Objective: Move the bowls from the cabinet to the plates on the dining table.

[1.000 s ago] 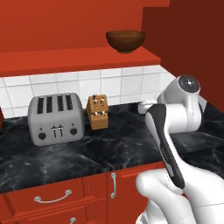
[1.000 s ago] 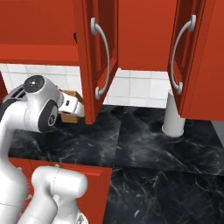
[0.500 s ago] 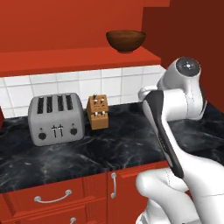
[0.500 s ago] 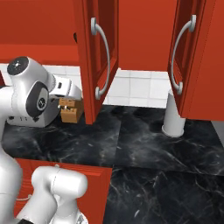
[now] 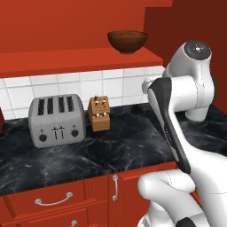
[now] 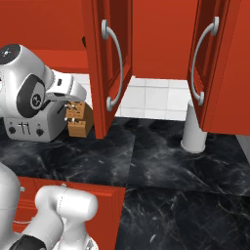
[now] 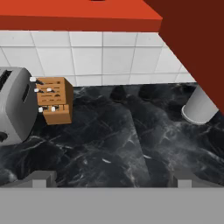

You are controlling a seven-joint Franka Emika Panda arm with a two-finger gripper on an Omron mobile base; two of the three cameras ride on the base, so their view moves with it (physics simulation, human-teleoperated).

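I face a black counter (image 5: 111, 150) veined in white, backed by a white tiled wall (image 5: 88, 88). My landmark is the grey four-slot toaster (image 5: 56, 120) standing on that counter against the tiles. Just right of the toaster stands a wooden knife block (image 5: 99, 113). Well right of the toaster stands a pale grey cylinder (image 6: 194, 129). Below the toaster, red drawers (image 5: 53, 201) with silver handles.

Even, bright rendered light throughout; the glossy black white-veined marble counter (image 7: 131, 144) carries soft dark shadows near the white tiles. Edges look slightly coarse, unblurred.
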